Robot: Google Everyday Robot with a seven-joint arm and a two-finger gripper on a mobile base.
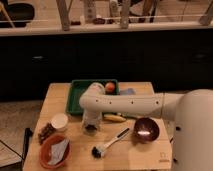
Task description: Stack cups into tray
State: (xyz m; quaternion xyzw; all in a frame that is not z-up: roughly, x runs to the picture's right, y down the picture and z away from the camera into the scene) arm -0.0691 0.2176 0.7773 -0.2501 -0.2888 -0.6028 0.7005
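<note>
The dark green tray (80, 95) lies at the back left of the wooden table. A white cup (59, 121) stands in front of the tray, to the left. My white arm reaches in from the right and bends down, so my gripper (91, 124) is right over a small pale cup with a dark inside (91, 128), just in front of the tray. The gripper hides most of that cup.
An orange bowl (54, 150) with a pale cloth sits at the front left. A shiny brown bowl (145, 129) is at the right, a brush (107, 145) at the front, a banana (115, 118) mid-table. An orange fruit (110, 87) sits at the tray's right end.
</note>
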